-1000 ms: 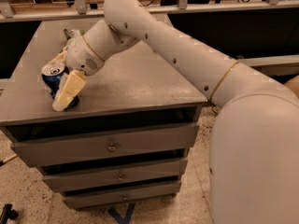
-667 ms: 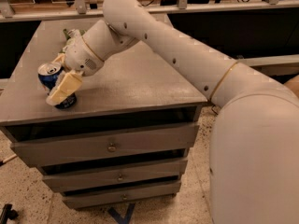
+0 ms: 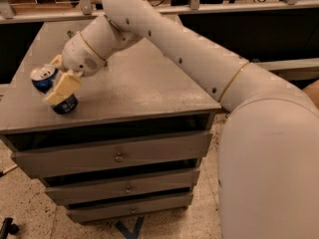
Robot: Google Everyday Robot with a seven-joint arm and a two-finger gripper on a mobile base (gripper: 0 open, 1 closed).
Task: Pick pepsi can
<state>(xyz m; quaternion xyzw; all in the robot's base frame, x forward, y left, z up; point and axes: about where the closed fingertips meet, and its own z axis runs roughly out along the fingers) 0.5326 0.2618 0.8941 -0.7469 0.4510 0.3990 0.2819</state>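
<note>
Step in hand: The grab was being made. The pepsi can was judged to be caught but not yet lifted well clear of the counter.

Pepsi can: It was found near the left front corner of the counter. It was tilted, with its silver top tipped to the left and its blue bottom low, at or just above the grey top. Whether the bottom was touching could not be told.

Hand: The hand was seen right at the can, at the end of the big white arm. One pale finger was laid across the front of the can. The other finger was mostly hidden behind it, so the hand was only taken to be pinching the can, maybe not tightly.

Next move: A firm squeeze would be needed, and then a slow lift straight up. Because the can was tilted, a slip was thought possible if the lift were rushed.

Count: One can was counted. One hand and one arm were counted. One counter was counted, with three drawers seen under its top.
</note>
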